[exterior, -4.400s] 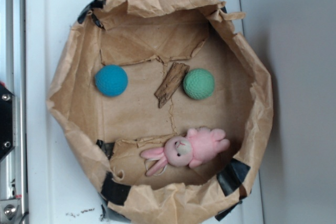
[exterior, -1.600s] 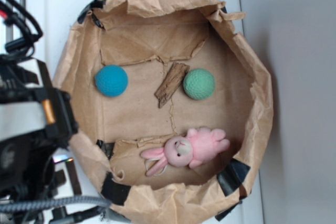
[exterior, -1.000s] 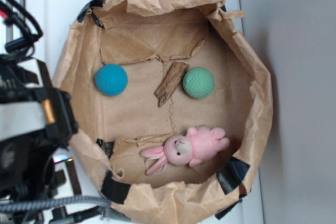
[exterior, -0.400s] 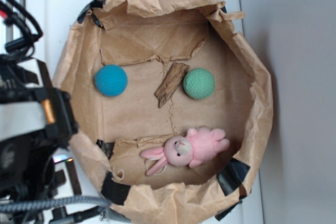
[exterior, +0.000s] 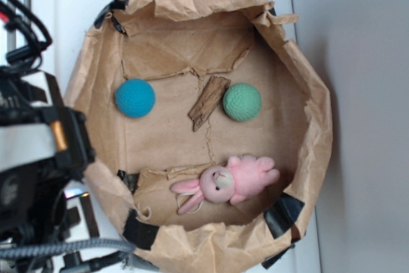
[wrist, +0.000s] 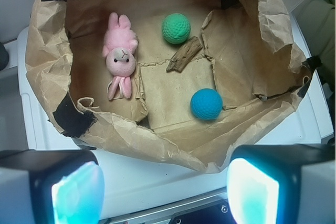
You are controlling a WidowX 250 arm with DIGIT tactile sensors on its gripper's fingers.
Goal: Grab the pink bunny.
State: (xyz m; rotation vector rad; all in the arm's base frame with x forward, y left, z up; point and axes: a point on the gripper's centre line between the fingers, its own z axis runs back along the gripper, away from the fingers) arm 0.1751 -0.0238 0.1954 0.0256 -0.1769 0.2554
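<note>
We observed the pink bunny [exterior: 229, 183] [wrist: 120, 56] lying on the floor of a crumpled brown paper bag [exterior: 307, 94] [wrist: 47, 51] whose walls stood up around it like a shallow basin. In the exterior view the bunny lay near the lower wall, ears pointing left and limbs pointing right. The bag sat on a white tray [exterior: 57, 23] [wrist: 157, 177].

Three other items rested on the bag floor, each well apart from the bunny: a blue ball [exterior: 135, 98] [wrist: 206, 104], a green ball [exterior: 242, 101] [wrist: 176, 28], and a piece of wood [exterior: 208, 101] [wrist: 185, 54] lying between the two balls, nearer the green one.

In the wrist view we recorded the gripper [wrist: 163, 190] outside the bag, above the white tray at the bag's near edge. Its two fingers [wrist: 73, 190] stood wide apart at the lower corners of that view, and nothing was held between them. The gripper touched neither the bunny nor the bag. In the exterior view the robot arm [exterior: 38, 151] occupied the left edge, beside the bag's left wall.
</note>
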